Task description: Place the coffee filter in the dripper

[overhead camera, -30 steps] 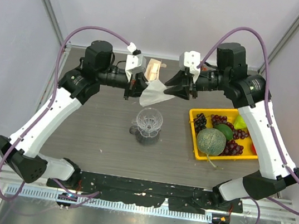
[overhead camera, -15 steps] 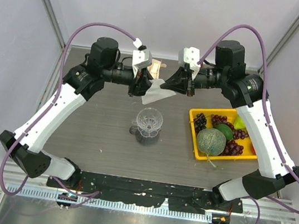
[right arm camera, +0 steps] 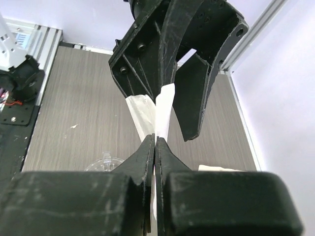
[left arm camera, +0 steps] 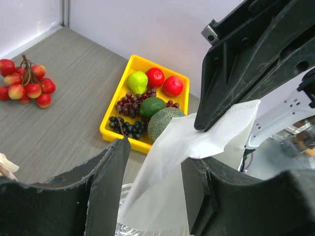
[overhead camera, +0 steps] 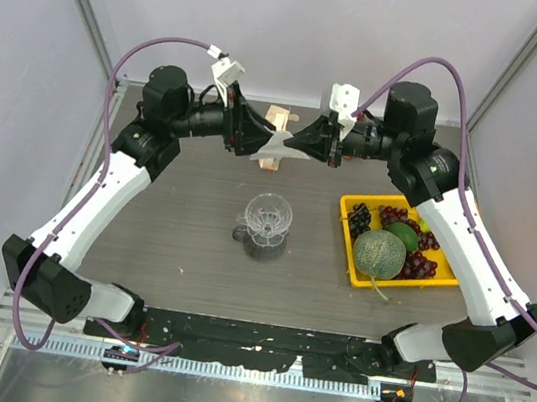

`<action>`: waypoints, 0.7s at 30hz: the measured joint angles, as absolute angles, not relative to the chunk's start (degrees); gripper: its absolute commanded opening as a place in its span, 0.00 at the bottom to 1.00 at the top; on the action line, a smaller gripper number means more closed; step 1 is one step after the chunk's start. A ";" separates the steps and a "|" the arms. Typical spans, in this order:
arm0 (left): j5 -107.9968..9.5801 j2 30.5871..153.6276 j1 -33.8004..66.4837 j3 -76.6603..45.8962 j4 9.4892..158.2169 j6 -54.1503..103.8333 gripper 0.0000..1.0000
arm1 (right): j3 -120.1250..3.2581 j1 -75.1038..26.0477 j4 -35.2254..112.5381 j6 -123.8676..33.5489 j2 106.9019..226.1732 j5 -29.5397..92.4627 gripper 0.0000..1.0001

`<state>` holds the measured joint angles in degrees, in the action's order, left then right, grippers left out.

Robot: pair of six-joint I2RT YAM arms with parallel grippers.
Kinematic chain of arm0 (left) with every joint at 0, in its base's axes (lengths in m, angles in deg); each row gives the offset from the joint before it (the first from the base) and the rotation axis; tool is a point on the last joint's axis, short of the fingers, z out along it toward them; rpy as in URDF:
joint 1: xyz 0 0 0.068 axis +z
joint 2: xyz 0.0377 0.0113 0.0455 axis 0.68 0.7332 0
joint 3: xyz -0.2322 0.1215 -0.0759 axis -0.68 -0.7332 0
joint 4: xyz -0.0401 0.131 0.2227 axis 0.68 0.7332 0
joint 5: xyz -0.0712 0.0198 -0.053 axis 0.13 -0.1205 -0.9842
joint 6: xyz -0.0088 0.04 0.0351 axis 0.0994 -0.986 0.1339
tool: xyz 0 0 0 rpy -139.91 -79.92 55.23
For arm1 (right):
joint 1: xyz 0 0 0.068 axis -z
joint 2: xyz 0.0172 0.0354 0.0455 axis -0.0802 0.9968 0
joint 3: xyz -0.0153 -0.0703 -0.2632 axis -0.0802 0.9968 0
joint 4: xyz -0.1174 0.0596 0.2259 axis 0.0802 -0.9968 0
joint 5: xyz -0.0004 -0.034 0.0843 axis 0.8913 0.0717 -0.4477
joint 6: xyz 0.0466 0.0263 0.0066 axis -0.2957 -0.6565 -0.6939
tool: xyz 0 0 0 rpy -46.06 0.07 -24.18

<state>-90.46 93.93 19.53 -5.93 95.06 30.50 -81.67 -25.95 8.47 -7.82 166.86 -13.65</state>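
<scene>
The coffee filter [overhead camera: 276, 148], a thin white paper sheet, hangs in the air between both grippers, above and behind the dripper [overhead camera: 267, 223]. My right gripper [overhead camera: 293, 146] is shut on the filter's edge; in the right wrist view its fingertips [right arm camera: 155, 141] pinch the paper [right arm camera: 165, 110]. My left gripper [overhead camera: 261, 143] is open. In the left wrist view its jaws [left arm camera: 156, 152] stand apart around the filter [left arm camera: 197, 142], which rests against the right-hand finger. The clear ribbed dripper stands upright on the table, with its rim [right arm camera: 105, 162] showing below the right fingers.
A beige pack of stacked filters [overhead camera: 278, 118] stands behind the grippers. A yellow tray [overhead camera: 345, 223] on the right holds a melon [overhead camera: 379, 255], grapes and other fruit. A cluster of small red fruit [left arm camera: 27, 86] lies on the table in the left wrist view.
My right gripper has closed on the filter and my left gripper has opened and let it go. Both grippers and the filter have risen and moved toward the back.
</scene>
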 measured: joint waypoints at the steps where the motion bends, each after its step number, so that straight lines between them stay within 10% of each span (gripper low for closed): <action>1: -90.66 94.00 19.95 -6.43 92.87 33.29 0.53 | -80.07 -25.95 10.65 -8.81 166.25 -13.21 0.05; 21: -96.96 99.35 25.59 -12.83 71.28 64.66 0.55 | -73.95 -25.95 27.92 -14.79 163.69 -11.90 0.05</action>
